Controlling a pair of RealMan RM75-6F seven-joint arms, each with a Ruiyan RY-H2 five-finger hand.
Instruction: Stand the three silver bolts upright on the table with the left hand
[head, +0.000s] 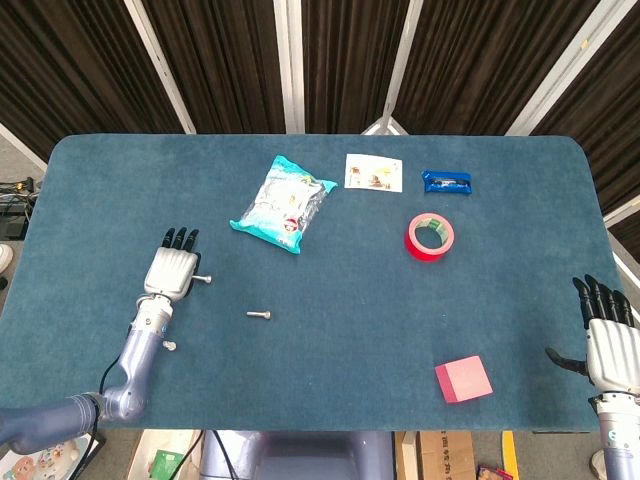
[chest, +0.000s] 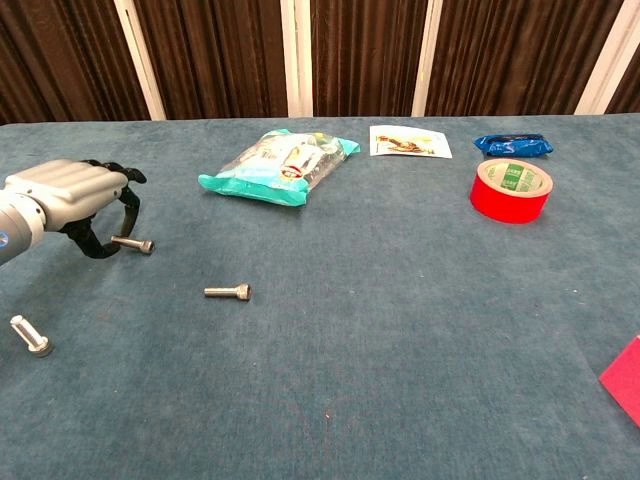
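Note:
My left hand (head: 172, 268) (chest: 70, 195) hovers low over the table's left side, fingers curled down. Its fingertips pinch the shank end of one silver bolt (chest: 133, 243) (head: 200, 280), which tilts with its head still on the cloth. A second silver bolt (chest: 228, 292) (head: 260, 315) lies flat to the right of the hand. The third bolt (chest: 30, 335) (head: 169, 346) sits near the front edge beside my forearm and appears to stand on its head. My right hand (head: 608, 340) hangs at the table's front right edge, fingers spread, holding nothing.
A teal snack bag (head: 283, 203) (chest: 275, 165) lies behind the bolts. Further right are a white card (head: 373, 172), a blue packet (head: 446, 181) and a red tape roll (head: 430, 236) (chest: 511, 189). A pink block (head: 463, 379) sits front right.

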